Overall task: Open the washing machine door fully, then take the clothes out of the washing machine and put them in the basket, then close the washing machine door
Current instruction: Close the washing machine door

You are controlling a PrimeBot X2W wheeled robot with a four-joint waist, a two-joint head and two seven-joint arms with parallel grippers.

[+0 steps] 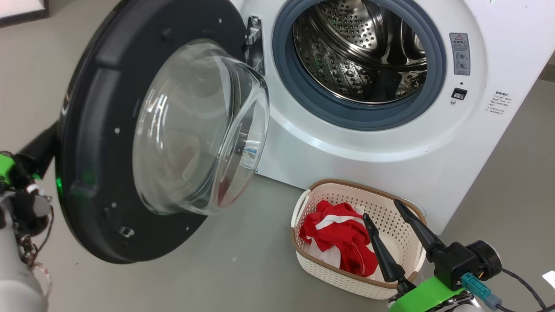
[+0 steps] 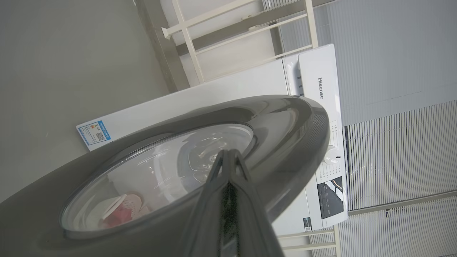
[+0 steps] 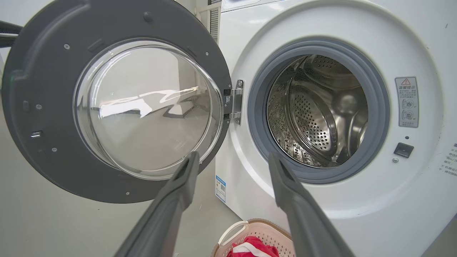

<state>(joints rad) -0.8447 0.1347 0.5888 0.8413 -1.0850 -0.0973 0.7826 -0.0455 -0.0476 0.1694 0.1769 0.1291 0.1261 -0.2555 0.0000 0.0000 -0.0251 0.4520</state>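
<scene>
The washing machine [image 1: 347,147] stands open, its steel drum [image 1: 360,52] showing no clothes. The round black washing machine door [image 1: 99,108] with its glass bowl is swung out to the left on its hinge. In the left wrist view my left gripper [image 2: 226,153] is shut, its tips lying against the door's [image 2: 285,121] glossy outer face. My left wrist [image 1: 24,203] sits behind the door's left edge. The red and white clothes [image 1: 342,236] lie in the basket [image 1: 347,185] on the floor. My right gripper [image 1: 381,209] hovers open and empty over the basket's right half.
Grey floor spreads around the machine and basket. In the right wrist view the right gripper [image 3: 232,157] points at the hinge side, with the basket [image 3: 232,230] below. A white rack frame [image 2: 192,46] and blinds stand beyond the machine. A cable [image 1: 520,281] trails from my right wrist.
</scene>
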